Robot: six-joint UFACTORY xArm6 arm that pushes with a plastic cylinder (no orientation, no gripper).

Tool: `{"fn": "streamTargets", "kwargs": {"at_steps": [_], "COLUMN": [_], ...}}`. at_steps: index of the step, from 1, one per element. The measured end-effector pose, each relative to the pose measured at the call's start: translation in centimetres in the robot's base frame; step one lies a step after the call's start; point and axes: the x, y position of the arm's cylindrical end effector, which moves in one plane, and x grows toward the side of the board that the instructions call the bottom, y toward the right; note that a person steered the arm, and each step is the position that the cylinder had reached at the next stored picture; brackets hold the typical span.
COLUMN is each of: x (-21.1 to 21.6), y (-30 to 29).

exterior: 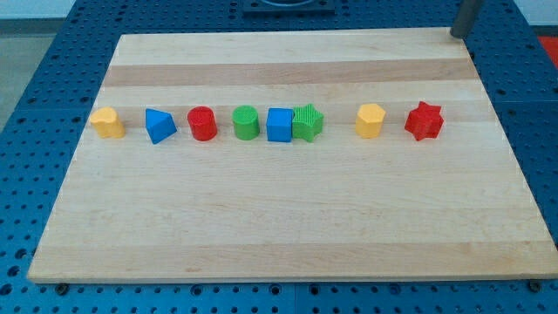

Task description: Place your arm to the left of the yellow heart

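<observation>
Tip [457,35] at board's top-right corner, bare rod, touching nothing. Yellow heart [107,123] far to view's left and below tip, leftmost in row, blue block [159,126] beside it. Task barely begun; whole traverse left, ending just beyond heart's left side.

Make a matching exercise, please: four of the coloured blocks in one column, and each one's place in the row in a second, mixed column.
Blocks:
1. red star-shaped block
2. blue triangular block
3. green star-shaped block
4. red round block

Places:
A. touching the blue square block
B. at the row's right end
C. between the blue triangular block and the green round block
D. second from the view's left

Pairs: 1-B, 2-D, 3-A, 4-C
</observation>
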Motion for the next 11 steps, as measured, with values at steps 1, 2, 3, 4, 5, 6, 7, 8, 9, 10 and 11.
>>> {"fn": "streamTargets", "kwargs": {"at_steps": [1, 2, 3, 4, 5, 6, 7, 8, 9, 10, 11], "x": [-1.1, -1.1, -1.2, -1.2, -1.1, 0.2, 2.8, 6.4, 9.6, 11.3, 12.1], "y": [-1.7, -2.5, -5.1, -10.3, -17.4, -27.5, -37.0, -43.2, -48.8, -54.4, -58.6]}}
